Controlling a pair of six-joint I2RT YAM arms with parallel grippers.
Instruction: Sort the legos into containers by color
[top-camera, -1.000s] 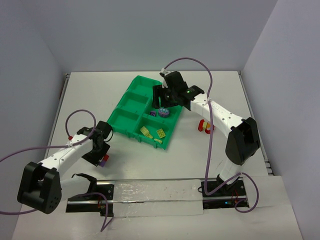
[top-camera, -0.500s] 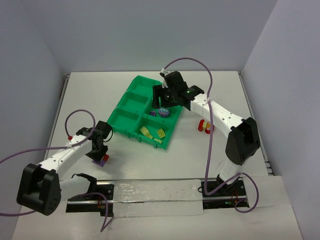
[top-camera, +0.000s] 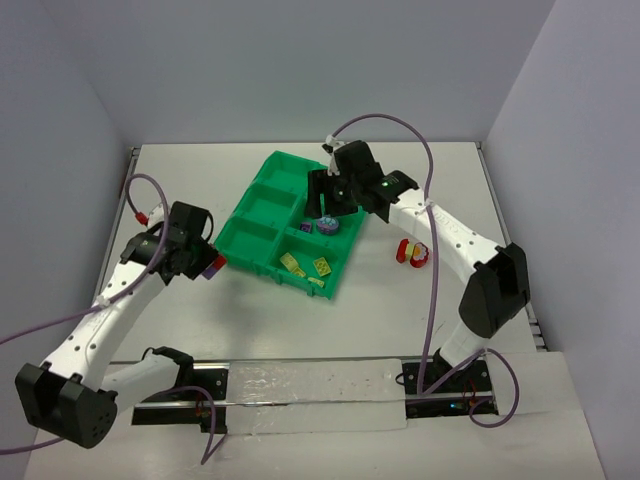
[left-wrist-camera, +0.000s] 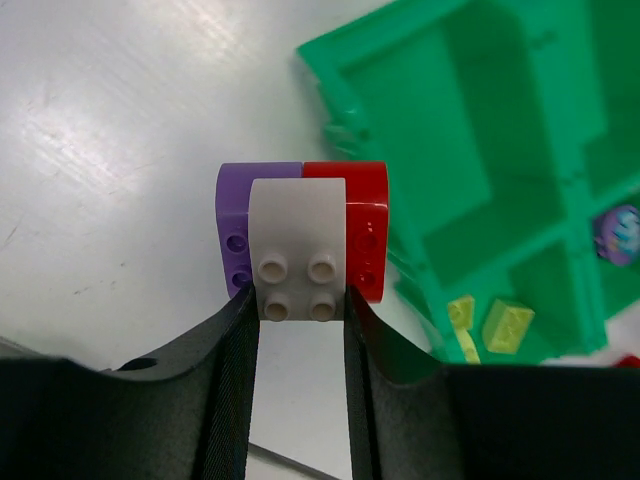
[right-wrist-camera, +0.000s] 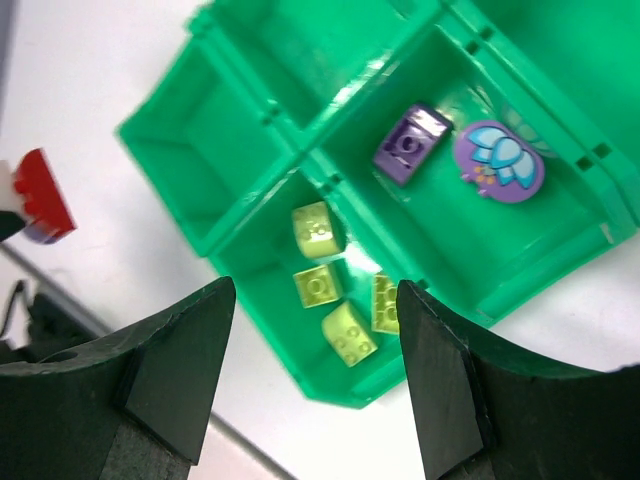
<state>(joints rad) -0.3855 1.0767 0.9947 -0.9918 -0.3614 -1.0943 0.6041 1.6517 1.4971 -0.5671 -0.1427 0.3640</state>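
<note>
The left hand (left-wrist-camera: 298, 300) clamps a purple, white and red brick stack (left-wrist-camera: 297, 215) beside the tray (top-camera: 260, 212); the right hand (right-wrist-camera: 312, 300) hovers above it, fingers apart.

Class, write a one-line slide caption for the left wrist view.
Left jaws grip joined purple, white and red bricks above the table, beside the green tray holding yellow bricks.

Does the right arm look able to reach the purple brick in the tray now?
Probably yes: the right gripper hangs open above the tray, and nothing covers the purple brick.
</note>
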